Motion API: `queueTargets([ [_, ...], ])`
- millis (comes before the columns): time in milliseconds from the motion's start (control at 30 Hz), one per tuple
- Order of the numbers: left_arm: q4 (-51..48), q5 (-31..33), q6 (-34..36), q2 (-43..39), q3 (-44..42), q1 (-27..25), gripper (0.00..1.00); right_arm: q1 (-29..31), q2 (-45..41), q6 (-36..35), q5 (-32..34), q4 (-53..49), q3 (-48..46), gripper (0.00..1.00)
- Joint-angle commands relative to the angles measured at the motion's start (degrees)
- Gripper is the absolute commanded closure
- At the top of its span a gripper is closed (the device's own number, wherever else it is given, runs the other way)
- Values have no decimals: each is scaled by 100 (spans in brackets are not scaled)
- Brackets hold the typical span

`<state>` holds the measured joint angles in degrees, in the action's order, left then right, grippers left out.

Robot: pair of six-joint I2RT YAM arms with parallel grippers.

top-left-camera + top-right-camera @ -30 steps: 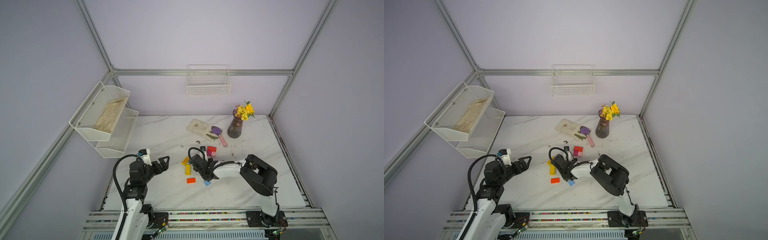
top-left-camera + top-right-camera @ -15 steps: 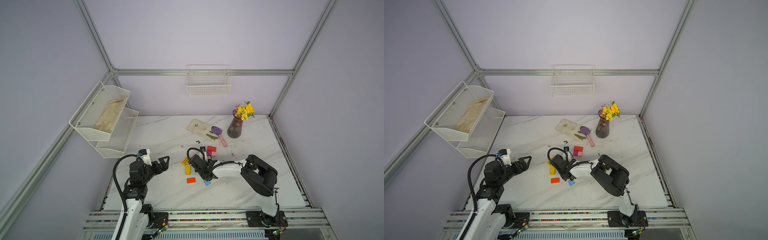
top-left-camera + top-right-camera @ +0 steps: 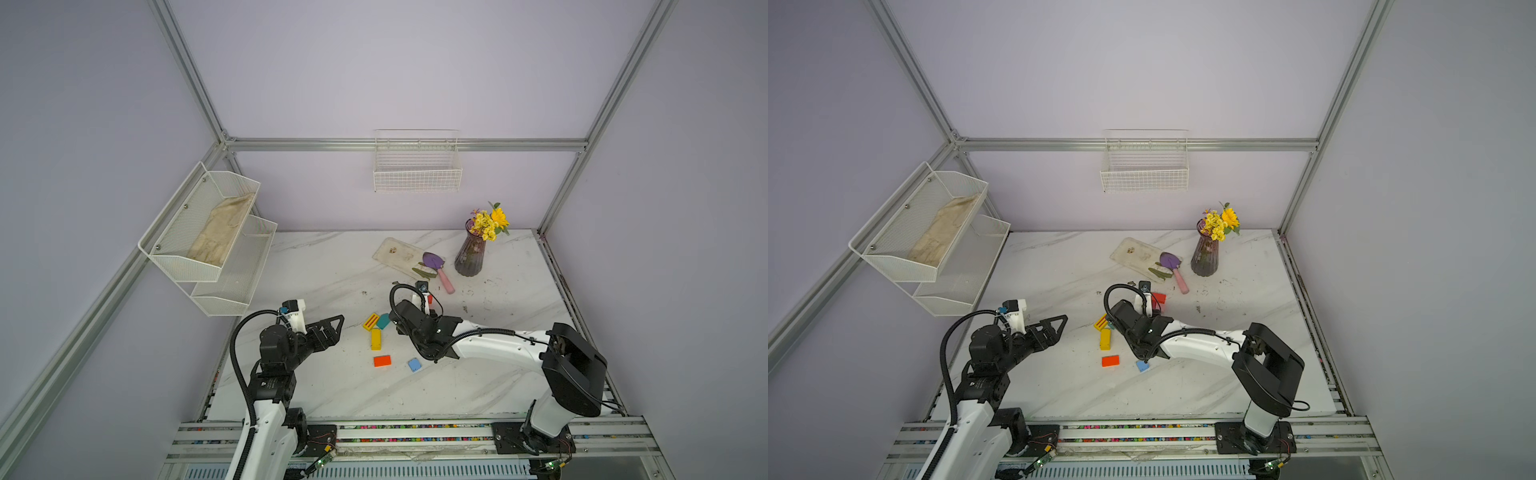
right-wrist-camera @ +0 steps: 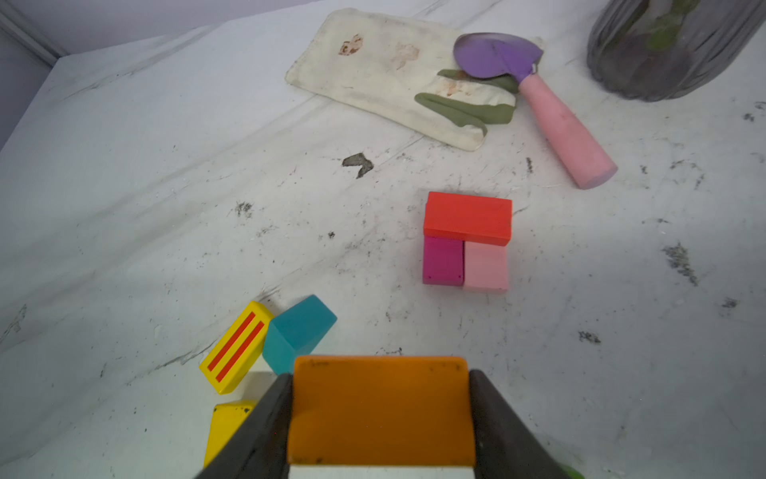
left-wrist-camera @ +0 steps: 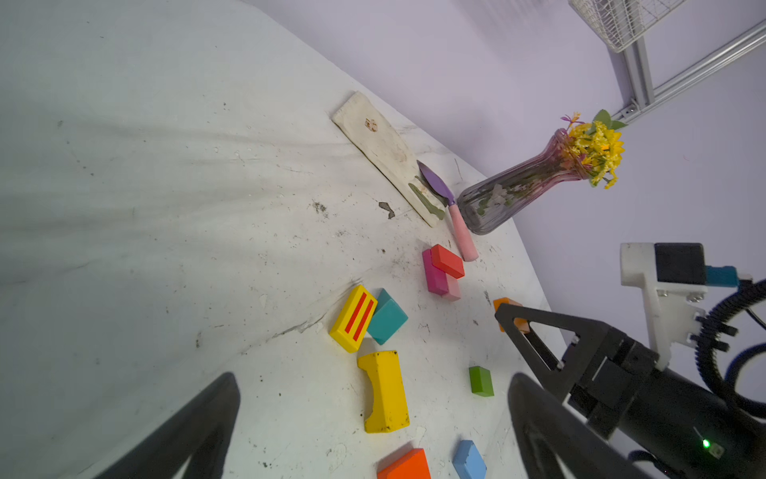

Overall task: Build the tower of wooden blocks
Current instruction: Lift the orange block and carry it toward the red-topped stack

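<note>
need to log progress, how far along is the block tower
Done: a red block lies across a magenta block and a pink block, the tower's base. In hand: the right gripper grips an orange block, not yet placed; the left gripper is open and empty. Left: striped yellow block, teal block, yellow arch block, green block, blue block and orange-red block lie loose.

Even, soft light, faint shadows on the table (image 5: 166, 166); wrist views bend at edges, blurring close beside the jaws.
</note>
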<state>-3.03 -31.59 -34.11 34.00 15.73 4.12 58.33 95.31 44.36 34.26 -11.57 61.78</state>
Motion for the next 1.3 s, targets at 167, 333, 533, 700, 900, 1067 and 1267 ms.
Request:
queueTargets([
  [167,1063,-761,-242,110,-351,45,0,-388,-354,161,305,-297,-362,65],
  [333,1311,-953,-298,593,-303,45,0,-601,-329,236,238,-302,-434,66],
  [533,1270,-1042,-254,942,-167,45,0,-751,-174,326,104,-284,-399,68],
  [700,1227,-949,-254,834,-193,45,0,-821,84,263,-80,-249,-245,68],
  [900,1207,-859,-230,733,-210,45,0,-858,462,185,-269,-181,-2,68],
  [1067,1203,-820,-220,748,-199,46,0,-906,756,109,-324,-158,186,68],
  [1267,1190,-788,-204,757,-193,45,0,-1102,1219,46,-590,-73,454,68],
])
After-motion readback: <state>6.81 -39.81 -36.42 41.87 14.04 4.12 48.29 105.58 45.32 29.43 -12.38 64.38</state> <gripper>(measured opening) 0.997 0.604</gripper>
